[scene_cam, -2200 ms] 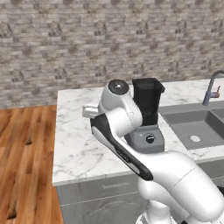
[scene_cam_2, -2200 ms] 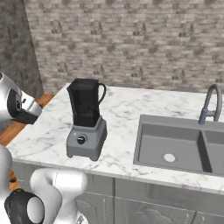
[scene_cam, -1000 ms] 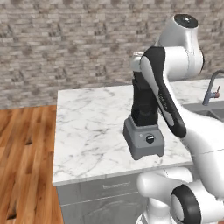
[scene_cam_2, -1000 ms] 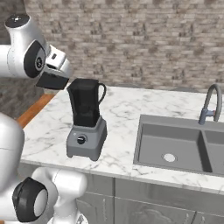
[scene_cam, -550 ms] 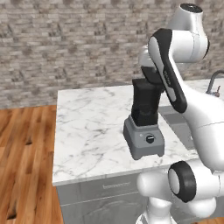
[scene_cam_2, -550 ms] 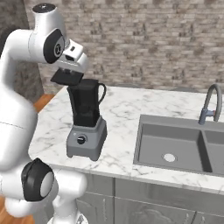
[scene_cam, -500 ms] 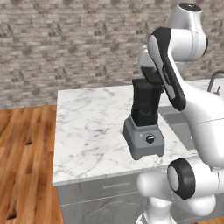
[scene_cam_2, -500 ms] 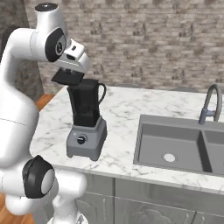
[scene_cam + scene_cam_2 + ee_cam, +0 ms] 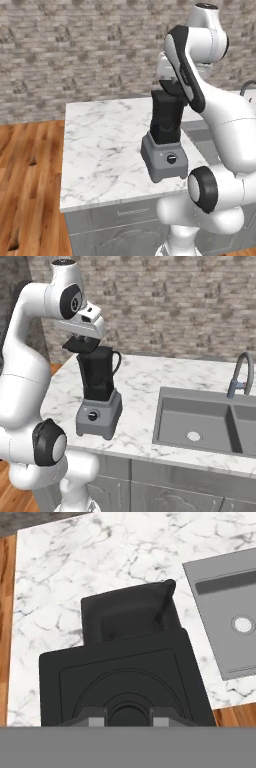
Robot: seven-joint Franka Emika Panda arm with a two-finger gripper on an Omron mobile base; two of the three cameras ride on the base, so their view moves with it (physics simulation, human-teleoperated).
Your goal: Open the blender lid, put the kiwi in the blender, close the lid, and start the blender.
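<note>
Pincer [image 9: 80, 339] clamped on the blender lid [image 9: 80, 345], holding the slab just above the blender [image 9: 99, 398] jar's open top, offset toward the side away from the jar handle. Blender stands upright on the marble table [image 9: 140, 381], near the sink [image 9: 202, 418].

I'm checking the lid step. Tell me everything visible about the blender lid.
The blender lid is a flat, matte black square slab with rounded corners and raised concentric rings on top. It hangs level in the shut claw, off the blender, above and slightly to one side of the open jar mouth.
</note>
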